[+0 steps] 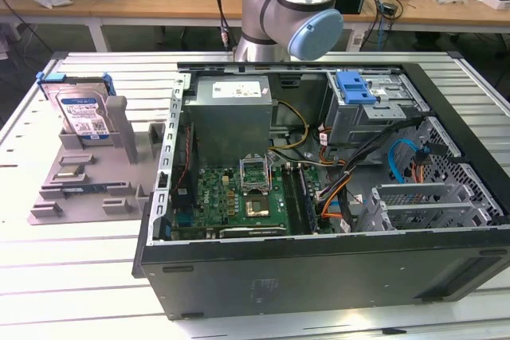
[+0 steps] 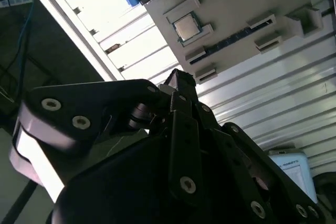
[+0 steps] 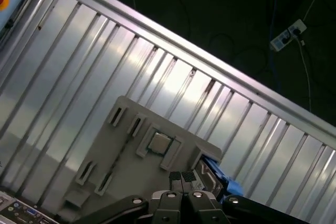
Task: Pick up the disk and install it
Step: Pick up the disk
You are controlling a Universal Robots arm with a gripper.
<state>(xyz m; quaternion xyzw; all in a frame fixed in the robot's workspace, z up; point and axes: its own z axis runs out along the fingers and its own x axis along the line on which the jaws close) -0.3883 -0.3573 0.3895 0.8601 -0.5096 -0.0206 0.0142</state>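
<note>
Looking across a slatted metal table (image 1: pixel 80 276) carrying an open computer case (image 1: pixel 319 276) and, just beside it toward the table's edge on the exterior view's left, a flat grey stand (image 1: pixel 88 177) with upright posts. Standing on edge between posts at the stand's end nearest the table's far edge in the exterior view: the disk (image 1: pixel 82 113), silver with a white-and-blue label facing outward and a blue frame round its edges, touched by nothing but the stand. Rising behind the case at that far edge, a silver and pale blue robot arm (image 1: pixel 291 5). Inside the case, a green circuit board (image 1: pixel 239 193), a grey power box (image 1: pixel 231 113), loose coloured cables (image 1: pixel 335 190) and, toward the exterior view's right, a grey metal drive cage (image 1: pixel 374 121) topped by a blue latch (image 1: pixel 355 87). Hanging above the stand in both wrist views, the black gripper (image 3: pixel 182 177) (image 2: pixel 181 80), fingers pressed fully together with nothing between them, clear of the disk and the stand. Seen past the fingertips in the first wrist view, a small square chip (image 3: pixel 159 142) lying in a recess of the stand.
</note>
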